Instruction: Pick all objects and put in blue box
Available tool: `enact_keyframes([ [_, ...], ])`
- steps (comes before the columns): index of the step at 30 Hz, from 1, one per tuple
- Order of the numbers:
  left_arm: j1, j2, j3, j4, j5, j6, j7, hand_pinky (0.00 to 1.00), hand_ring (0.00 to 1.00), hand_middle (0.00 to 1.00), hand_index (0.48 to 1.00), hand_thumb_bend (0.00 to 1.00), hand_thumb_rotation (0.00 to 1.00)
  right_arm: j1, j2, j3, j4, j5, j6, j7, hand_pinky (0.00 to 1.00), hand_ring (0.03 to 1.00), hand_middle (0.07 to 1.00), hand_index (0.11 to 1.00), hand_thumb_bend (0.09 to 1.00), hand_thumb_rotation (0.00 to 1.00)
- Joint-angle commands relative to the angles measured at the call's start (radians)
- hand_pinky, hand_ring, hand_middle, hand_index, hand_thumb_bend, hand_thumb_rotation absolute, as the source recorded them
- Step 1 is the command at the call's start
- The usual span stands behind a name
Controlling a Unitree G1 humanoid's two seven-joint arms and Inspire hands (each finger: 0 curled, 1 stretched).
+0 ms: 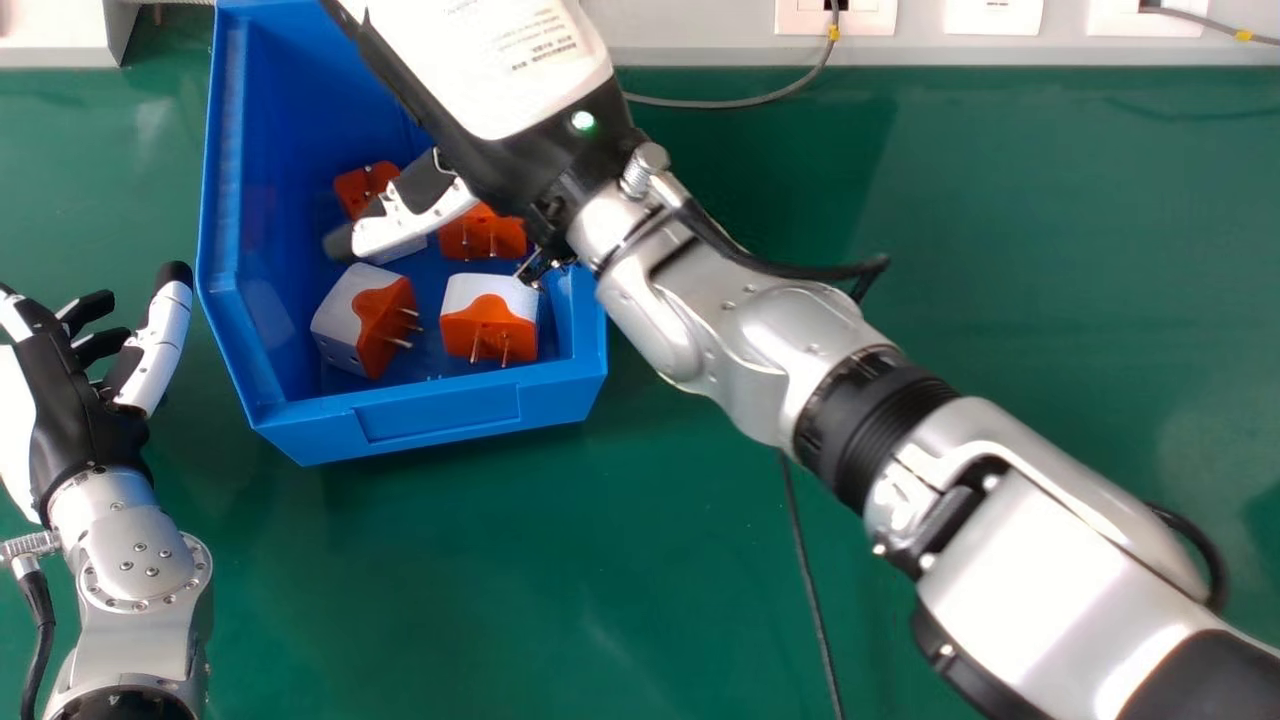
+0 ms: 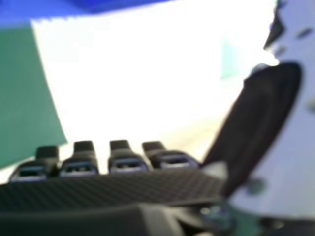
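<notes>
My right hand is over the back right part of the blue box, its thumb stretched out above the adapters inside. In the right hand view, the fingers of my right hand are extended, and no object is held against them. Several white and orange plug adapters lie in the box: one at the front left, another at the front right, and one behind that. An orange one farther back is partly covered by the thumb. My left hand rests with its fingers mostly curled left of the box.
Green tabletop extends to the right of the box. A grey cable runs along the back toward the wall sockets, and a thin black cable crosses the front. My right forearm spans the right side diagonally.
</notes>
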Motion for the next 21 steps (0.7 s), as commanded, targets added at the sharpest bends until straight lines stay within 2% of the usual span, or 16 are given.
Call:
enact_keyframes([
  [1, 0.008, -0.018, -0.015, 0.008, 0.010, 0.018, -0.013, 0.61, 0.75, 0.81, 0.871, 0.64, 0.55, 0.034, -0.046, -0.001, -0.030, -0.011, -0.047, -0.097, 1.00, 0.998, 0.999, 0.999, 0.996, 0.46],
  [5, 0.003, -0.015, -0.014, 0.016, 0.007, 0.017, -0.015, 0.61, 0.75, 0.81, 0.871, 0.64, 0.55, 0.107, -0.111, -0.020, -0.072, -0.004, -0.141, -0.170, 1.00, 1.000, 1.000, 1.000, 0.988, 0.50],
  [9, 0.003, -0.016, -0.014, 0.011, 0.007, 0.019, -0.013, 0.61, 0.75, 0.81, 0.871, 0.64, 0.56, 0.235, -0.194, -0.094, -0.172, 0.080, -0.274, -0.142, 1.00, 1.000, 1.000, 1.000, 0.983, 0.55],
  [13, 0.002, -0.015, -0.014, 0.014, 0.007, 0.016, -0.012, 0.61, 0.75, 0.81, 0.871, 0.64, 0.56, 0.297, -0.232, -0.161, -0.115, 0.155, -0.377, -0.124, 0.99, 1.000, 1.000, 1.000, 0.982, 0.55],
  [16, 0.003, -0.014, -0.013, 0.012, 0.006, 0.011, -0.015, 0.61, 0.75, 0.81, 0.871, 0.64, 0.56, 0.326, -0.250, -0.194, -0.060, 0.192, -0.431, -0.102, 0.98, 1.000, 1.000, 1.000, 0.954, 0.63],
  [18, 0.004, -0.012, -0.012, 0.012, 0.005, 0.010, -0.017, 0.61, 0.75, 0.81, 0.871, 0.64, 0.56, 0.351, -0.260, -0.208, -0.031, 0.211, -0.470, -0.086, 0.98, 1.000, 1.000, 1.000, 0.954, 0.63],
  [21, 0.007, -0.007, -0.009, 0.009, 0.003, 0.011, -0.023, 0.61, 0.75, 0.81, 0.871, 0.64, 0.56, 0.390, -0.265, -0.229, 0.018, 0.236, -0.521, -0.057, 0.99, 1.000, 1.000, 1.000, 0.887, 0.77],
])
